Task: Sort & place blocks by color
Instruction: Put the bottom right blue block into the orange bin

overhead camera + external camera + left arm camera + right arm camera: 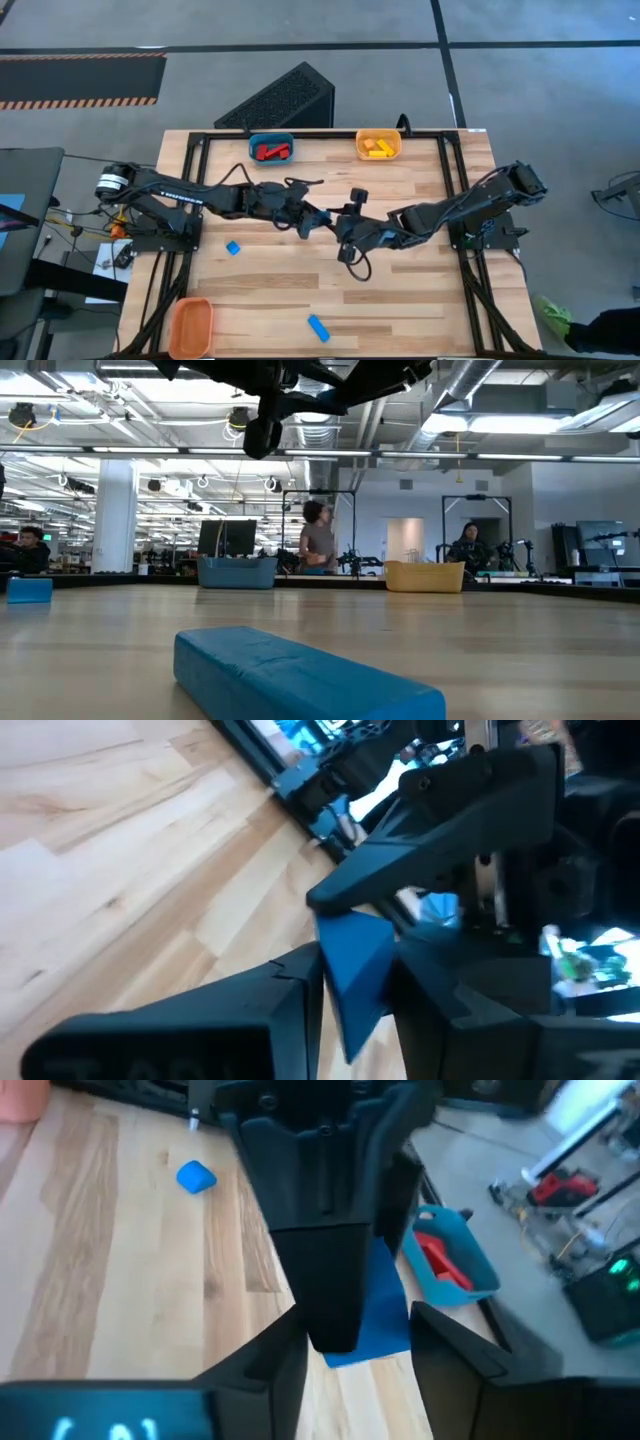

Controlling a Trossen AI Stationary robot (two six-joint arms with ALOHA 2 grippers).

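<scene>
Both grippers meet above the table's middle. My left gripper (322,220) (357,1020) is shut on a blue block (355,960) (388,1320). My right gripper (345,228) (358,1370) faces it, open, with its fingers on either side of that block and of one left finger. A blue cube (233,247) (196,1177) and a blue bar (318,327) (300,670) lie flat on the table. Red blocks (270,152) lie in the blue bin (271,138). Yellow blocks (378,149) lie in the yellow bin (378,134). My left gripper pinches the blue block between its two fingers, on the block's flat side faces (335,975), coming level from the table's left. The block is clear of the table. My right gripper: one finger (440,840) stands right at the block's end; whether it touches I cannot tell.
An orange bin (190,325) stands at the near left corner. The blue bin (238,572) and yellow bin (425,576) stand at the far edge. Black frame rails run along the table's sides. People show in the room behind.
</scene>
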